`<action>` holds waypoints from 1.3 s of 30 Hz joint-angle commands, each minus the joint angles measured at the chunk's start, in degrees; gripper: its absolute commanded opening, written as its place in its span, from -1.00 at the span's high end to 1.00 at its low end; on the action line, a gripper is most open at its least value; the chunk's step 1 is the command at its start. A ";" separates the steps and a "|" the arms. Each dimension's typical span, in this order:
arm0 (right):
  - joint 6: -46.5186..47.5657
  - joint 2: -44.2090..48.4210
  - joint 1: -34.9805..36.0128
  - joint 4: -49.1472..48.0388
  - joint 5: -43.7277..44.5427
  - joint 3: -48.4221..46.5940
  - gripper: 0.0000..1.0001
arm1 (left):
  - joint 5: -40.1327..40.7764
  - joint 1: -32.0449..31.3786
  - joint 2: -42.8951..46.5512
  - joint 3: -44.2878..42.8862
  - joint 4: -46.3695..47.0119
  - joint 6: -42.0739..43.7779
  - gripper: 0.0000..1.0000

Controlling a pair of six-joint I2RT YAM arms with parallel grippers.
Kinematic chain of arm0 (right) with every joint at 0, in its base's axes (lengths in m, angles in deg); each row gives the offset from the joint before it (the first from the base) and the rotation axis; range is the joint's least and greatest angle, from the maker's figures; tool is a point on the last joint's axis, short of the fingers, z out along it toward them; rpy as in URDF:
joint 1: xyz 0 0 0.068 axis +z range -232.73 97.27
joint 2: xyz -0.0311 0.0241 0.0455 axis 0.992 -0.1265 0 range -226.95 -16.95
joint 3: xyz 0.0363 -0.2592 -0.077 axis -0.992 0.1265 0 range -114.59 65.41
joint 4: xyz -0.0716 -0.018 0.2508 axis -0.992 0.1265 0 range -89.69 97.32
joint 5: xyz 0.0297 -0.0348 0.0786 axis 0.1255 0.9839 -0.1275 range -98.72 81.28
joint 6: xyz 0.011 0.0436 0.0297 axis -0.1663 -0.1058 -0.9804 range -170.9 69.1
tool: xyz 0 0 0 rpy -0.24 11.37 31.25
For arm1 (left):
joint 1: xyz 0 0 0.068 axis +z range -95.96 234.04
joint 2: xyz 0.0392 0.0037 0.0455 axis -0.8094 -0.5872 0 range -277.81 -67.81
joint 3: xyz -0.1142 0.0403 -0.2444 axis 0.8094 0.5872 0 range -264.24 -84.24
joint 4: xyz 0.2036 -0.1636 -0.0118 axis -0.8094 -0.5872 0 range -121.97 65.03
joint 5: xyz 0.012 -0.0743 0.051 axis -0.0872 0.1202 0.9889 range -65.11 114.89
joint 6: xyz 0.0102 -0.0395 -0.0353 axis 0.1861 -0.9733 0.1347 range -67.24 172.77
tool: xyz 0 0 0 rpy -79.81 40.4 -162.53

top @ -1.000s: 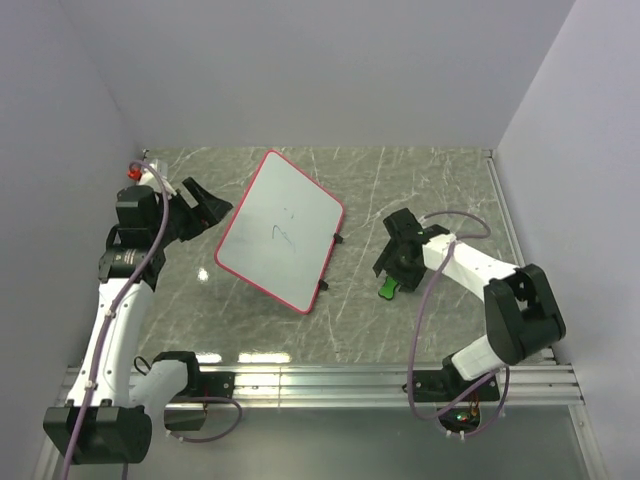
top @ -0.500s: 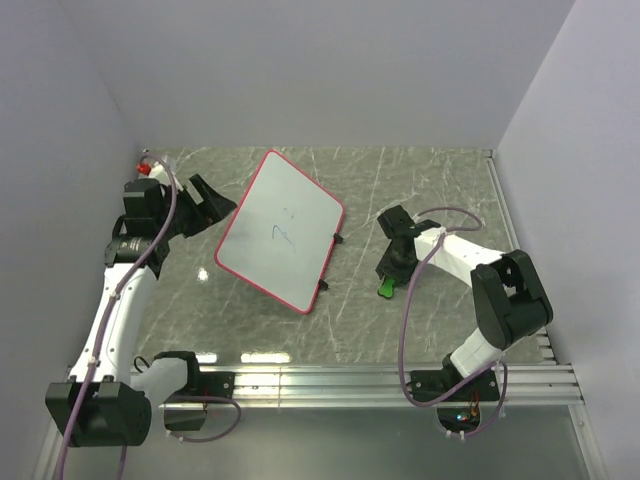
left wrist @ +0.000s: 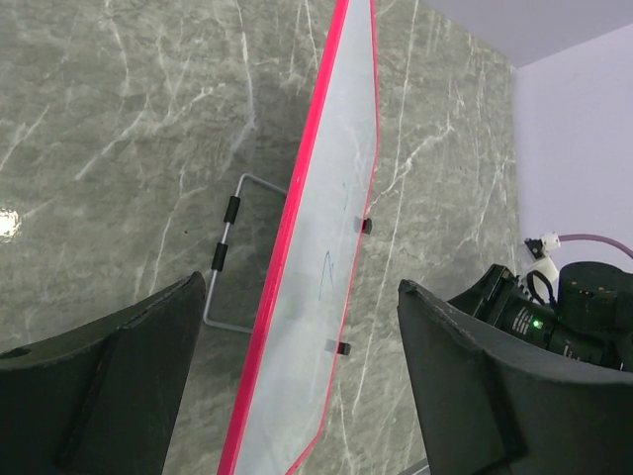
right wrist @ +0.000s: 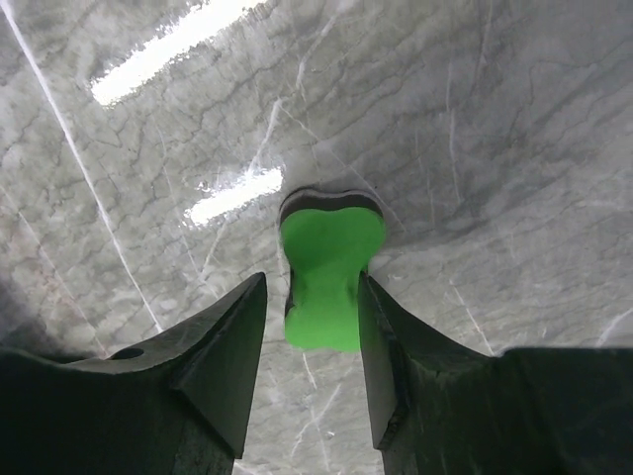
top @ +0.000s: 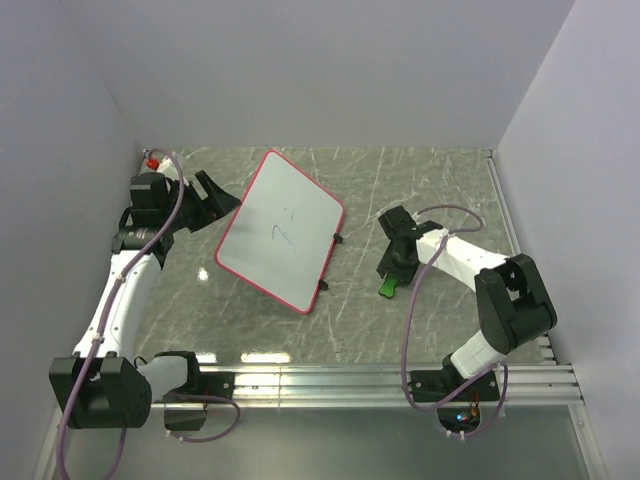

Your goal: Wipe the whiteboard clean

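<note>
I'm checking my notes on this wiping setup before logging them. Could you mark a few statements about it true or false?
1. The whiteboard has pen marks on it. True.
2. The green eraser is pressed against the board. False: it lies on the table, between the fingers of the right tool.
3. The left tool is wide open, facing the board's red edge. True.
4. The whiteboard lies flat on the table. False: it leans tilted on a wire stand.
</note>
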 commanded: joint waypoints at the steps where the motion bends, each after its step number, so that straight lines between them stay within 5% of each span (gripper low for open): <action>1: 0.95 0.37 0.34 1.96 2.91 -3.96 0.00 | -2.14 -0.14 -0.13 -1.68 2.83 0.45 -0.68; 29: 0.16 -3.85 0.69 -0.05 1.06 -0.45 -0.12 | -1.44 -0.14 -0.92 -2.03 1.07 2.82 -0.70; 34: -0.10 -4.81 0.78 -3.39 1.06 1.84 0.05 | -1.18 -0.05 -0.75 -2.29 -0.33 3.70 -0.70; 39: 0.42 -6.05 0.78 -3.75 0.62 0.87 0.53 | -0.91 -0.05 -0.48 -1.85 -0.60 4.40 -0.70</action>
